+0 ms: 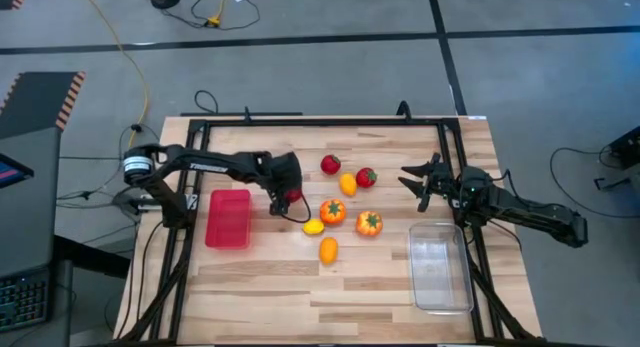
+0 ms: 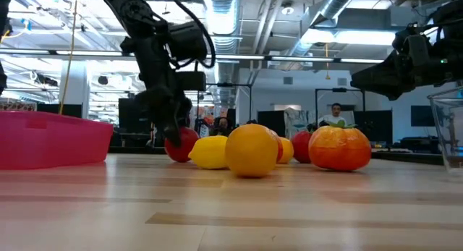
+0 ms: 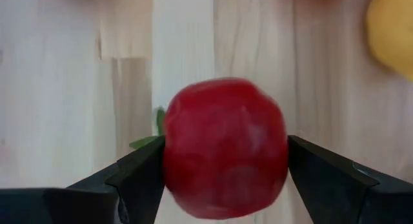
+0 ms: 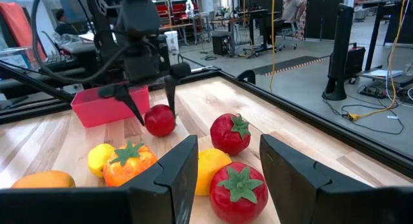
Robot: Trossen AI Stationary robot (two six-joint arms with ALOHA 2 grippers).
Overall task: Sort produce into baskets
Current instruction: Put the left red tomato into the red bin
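— Produce first: which piece have you got?

— One round red piece [image 3: 224,148], sitting on the table [image 1: 260,287] just beside the red basket [image 1: 228,218], toward the table's middle. My left claw [image 1: 290,195] has a finger on each side of it, pads against its flanks, so I count it as gripped. It looks to be resting on the wood rather than lifted.

— So which step is this?

— Pick-up, I judge. Next comes a straight lift, a short carry toward the left edge, and a release over the red basket. That basket's wall is low, so little height should do.

— Which way does the piece point?

— Nearly a ball, so hardly any long axis. A green leaf pokes out low on one side, which suggests it lies tipped, top sideways.

— And the rest?

— A yellow piece [image 1: 314,226], an orange oval [image 1: 328,250], two orange tomatoes [image 1: 332,211] with green tops, and more red ones [image 1: 330,164] are scattered mid-table. The clear basket [image 1: 440,268] sits near the right edge. My right claw [image 1: 418,182] waits above the table beyond it, fingers spread, holding nothing.
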